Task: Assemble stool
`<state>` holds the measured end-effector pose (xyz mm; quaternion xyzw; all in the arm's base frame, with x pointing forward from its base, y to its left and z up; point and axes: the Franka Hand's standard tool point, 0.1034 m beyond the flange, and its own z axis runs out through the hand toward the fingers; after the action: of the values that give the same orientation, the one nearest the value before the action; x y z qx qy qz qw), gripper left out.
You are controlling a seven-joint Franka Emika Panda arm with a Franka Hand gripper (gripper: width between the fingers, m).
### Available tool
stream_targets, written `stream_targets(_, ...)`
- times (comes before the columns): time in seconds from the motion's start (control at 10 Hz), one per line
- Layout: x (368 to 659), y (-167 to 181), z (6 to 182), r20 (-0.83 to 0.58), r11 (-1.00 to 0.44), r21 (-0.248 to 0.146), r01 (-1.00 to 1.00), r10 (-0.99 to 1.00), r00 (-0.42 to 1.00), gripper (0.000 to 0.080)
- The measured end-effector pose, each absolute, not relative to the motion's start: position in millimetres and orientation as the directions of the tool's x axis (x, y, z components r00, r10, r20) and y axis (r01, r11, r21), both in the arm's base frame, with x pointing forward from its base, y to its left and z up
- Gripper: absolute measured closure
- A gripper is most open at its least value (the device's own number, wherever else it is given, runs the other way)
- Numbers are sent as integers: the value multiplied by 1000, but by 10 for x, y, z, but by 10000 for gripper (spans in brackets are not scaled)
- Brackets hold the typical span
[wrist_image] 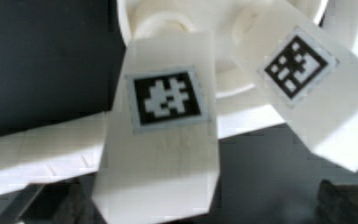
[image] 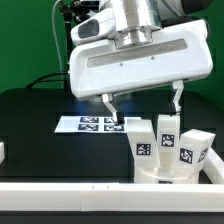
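The stool's round white seat [image: 160,172] lies on the black table at the exterior view's right. Three short white legs with marker tags stand up from it: one [image: 140,140] nearest the marker board, one [image: 168,133] in the middle, one [image: 196,150] at the exterior view's right. My gripper [image: 144,113] is open just above them, its fingers wide apart either side of the first leg's top. In the wrist view that leg [wrist_image: 163,120] runs between my dark fingertips [wrist_image: 345,200], closer to one, with a gap to the other. A second leg [wrist_image: 304,70] and the seat [wrist_image: 34,150] show behind.
The marker board [image: 88,123] lies flat on the table behind the stool at the exterior view's left. A white rim [image: 90,200] runs along the table's front edge. A small white object [image: 2,152] shows at the far left edge.
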<state>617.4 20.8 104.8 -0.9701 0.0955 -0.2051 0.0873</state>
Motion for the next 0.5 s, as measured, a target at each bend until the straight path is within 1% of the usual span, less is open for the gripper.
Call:
stream_targets(0.2, 6159, 228, 1023, 349, -965, -220, -145, -217, 912, 150)
stream_targets(0.3, 6174, 187, 1011, 361, -971, -205, -125, -194, 912, 150)
stream_targets(0.4, 6144, 226, 986, 322, -973, -208, -101, -166, 932, 150)
stream_targets(0.5, 6131, 271, 1008, 230, -971, -228, -66, -120, 966, 150)
